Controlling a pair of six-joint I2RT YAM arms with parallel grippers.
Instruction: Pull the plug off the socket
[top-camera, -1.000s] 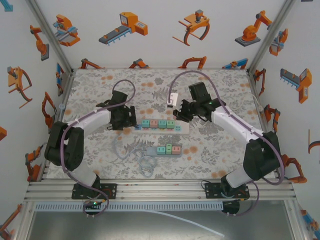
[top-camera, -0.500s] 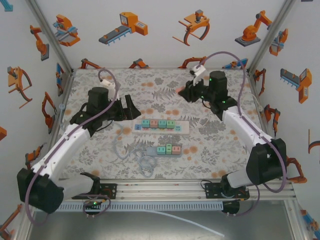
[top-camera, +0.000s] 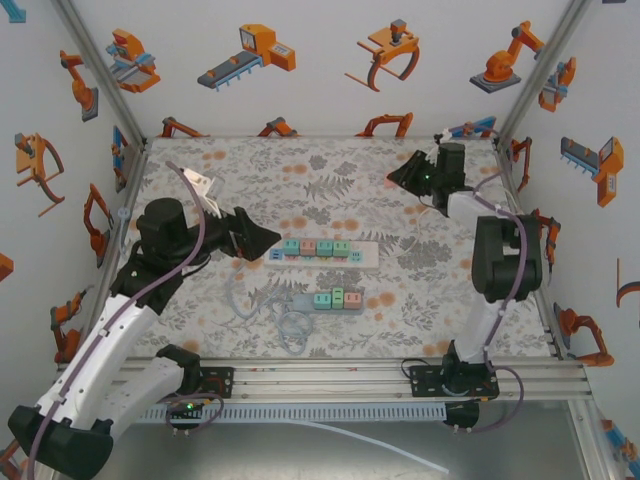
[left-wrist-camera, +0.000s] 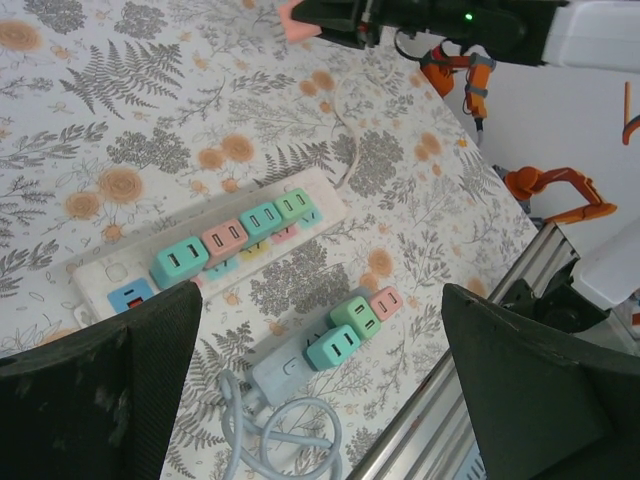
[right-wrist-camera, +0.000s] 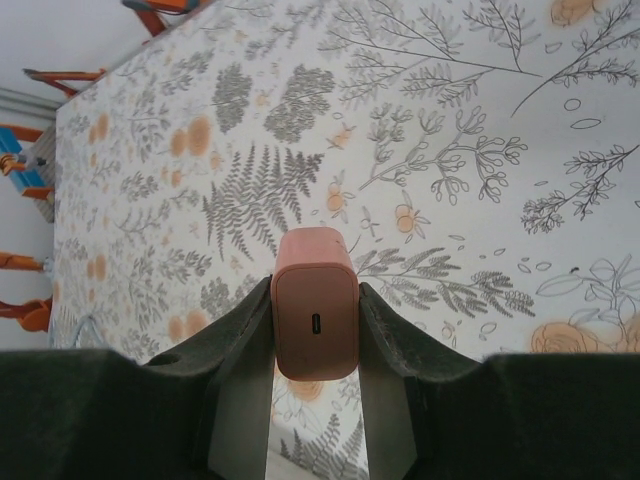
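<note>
While the right gripper sits over the far right corner of the table, its fingers are clamped on the two flat sides of a pink charger plug. The plug's USB-C port faces the wrist camera and it hangs clear above the floral tablecloth, touching nothing else. So the plug looks already out of its socket. It lies well apart from the white power strip, up and to the right of it in the overhead view. The strip's long axis runs left to right mid-table, with a row of teal, pink, teal and green chargers seated on it. A second, grey strip lies just nearer the arm bases, carrying three more chargers. The left gripper is the nearer one to the white strip, just off its left end, fingers spread wide and holding nothing. Next move is likely setting the pink plug down on bare cloth, away from both strips.
</note>
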